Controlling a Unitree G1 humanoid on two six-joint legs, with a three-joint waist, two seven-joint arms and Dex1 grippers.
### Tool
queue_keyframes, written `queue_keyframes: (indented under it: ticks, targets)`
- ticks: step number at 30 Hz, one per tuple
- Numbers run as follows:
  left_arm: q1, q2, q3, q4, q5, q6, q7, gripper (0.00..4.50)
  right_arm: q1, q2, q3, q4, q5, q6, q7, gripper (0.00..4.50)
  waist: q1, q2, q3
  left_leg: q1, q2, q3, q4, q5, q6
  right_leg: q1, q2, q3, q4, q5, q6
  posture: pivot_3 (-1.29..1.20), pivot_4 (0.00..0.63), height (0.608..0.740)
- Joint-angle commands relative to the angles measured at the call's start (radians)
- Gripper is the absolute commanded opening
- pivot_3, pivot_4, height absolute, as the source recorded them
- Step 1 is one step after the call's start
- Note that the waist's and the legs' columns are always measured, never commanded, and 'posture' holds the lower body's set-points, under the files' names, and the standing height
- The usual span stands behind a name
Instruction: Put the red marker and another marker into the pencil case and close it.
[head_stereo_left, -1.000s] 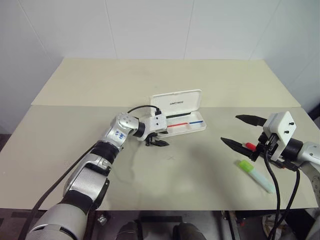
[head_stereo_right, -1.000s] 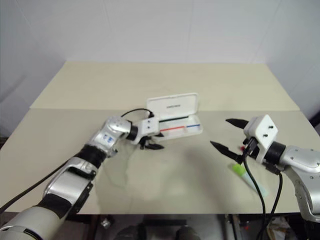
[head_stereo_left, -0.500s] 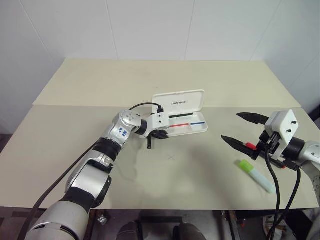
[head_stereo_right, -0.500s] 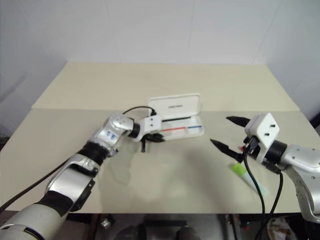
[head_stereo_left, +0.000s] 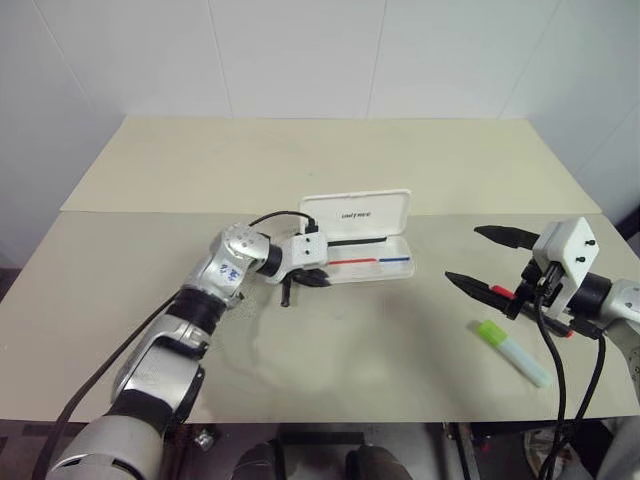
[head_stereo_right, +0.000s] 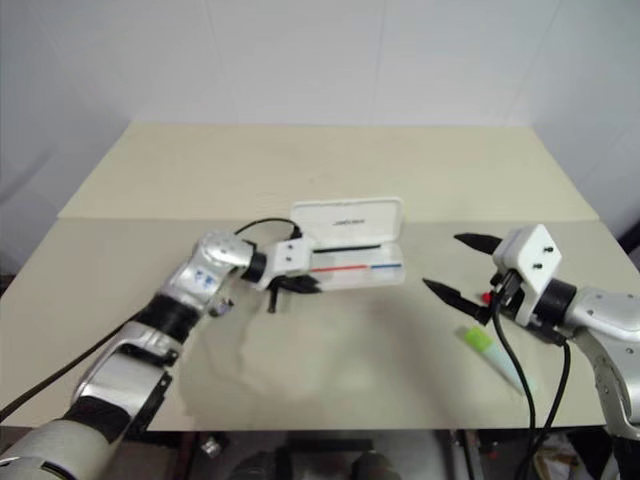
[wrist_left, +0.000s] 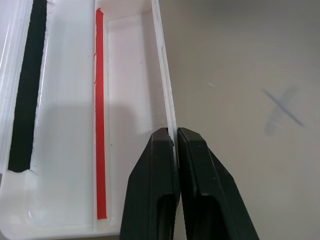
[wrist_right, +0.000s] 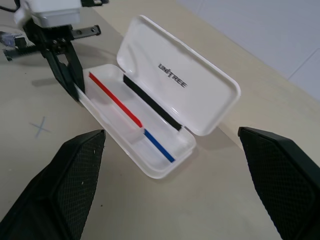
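The white pencil case (head_stereo_left: 372, 213) lies open mid-table, lid upright, with red, blue and black lines inside. My left gripper (head_stereo_left: 312, 279) is shut on the tray's front wall at its left end; in the left wrist view the black fingertips (wrist_left: 162, 150) pinch that thin white wall (wrist_left: 164, 95). My right gripper (head_stereo_left: 463, 253) hovers open to the right of the case, holding nothing. Just behind its lower finger a bit of the red marker (head_stereo_left: 500, 291) shows on the table. The other marker, pale with a lime-green cap (head_stereo_left: 510, 349), lies at the front right.
The cream table (head_stereo_left: 330, 160) stretches far behind the case, with a seam across it. A faint pencilled cross (wrist_left: 283, 107) marks the surface in front of the case. My left arm's black cable (head_stereo_left: 275, 215) loops beside the lid.
My left gripper, open beside the case's front left corner a second ago, has shut on the tray's wall and drawn back slightly. The right gripper has stayed put.
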Motion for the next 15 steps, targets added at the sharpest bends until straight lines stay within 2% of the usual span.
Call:
queue_keyframes:
  ticks: [1,8,15]
  targets:
    - [0.044,0.028,0.027,-0.204,-0.044,0.076,-0.020,0.09,-0.015,-0.011,-0.021,-0.008,0.013,-0.002,0.005,4.50,0.000,0.000,0.000,0.000,0.000,0.000,0.000,0.000,0.000,0.000,0.000,0.000,0.000,0.000,0.000,0.00,0.150,0.740]
    - [0.140,0.023,0.005,-0.462,-0.075,0.246,-0.010,0.09,-0.014,0.001,-0.011,-0.008,0.013,-0.003,0.004,4.50,0.002,0.000,0.000,0.000,-0.002,-0.001,0.001,0.000,0.001,0.002,-0.001,0.000,0.000,0.000,0.001,0.00,0.150,0.740]
    - [0.194,0.020,-0.036,-0.586,-0.095,0.345,-0.008,0.09,-0.010,0.005,-0.011,-0.013,0.017,-0.004,0.006,4.50,-0.002,0.000,0.000,0.000,-0.002,-0.002,0.001,0.000,0.001,0.002,-0.001,0.001,0.001,0.000,0.001,0.00,0.150,0.740]
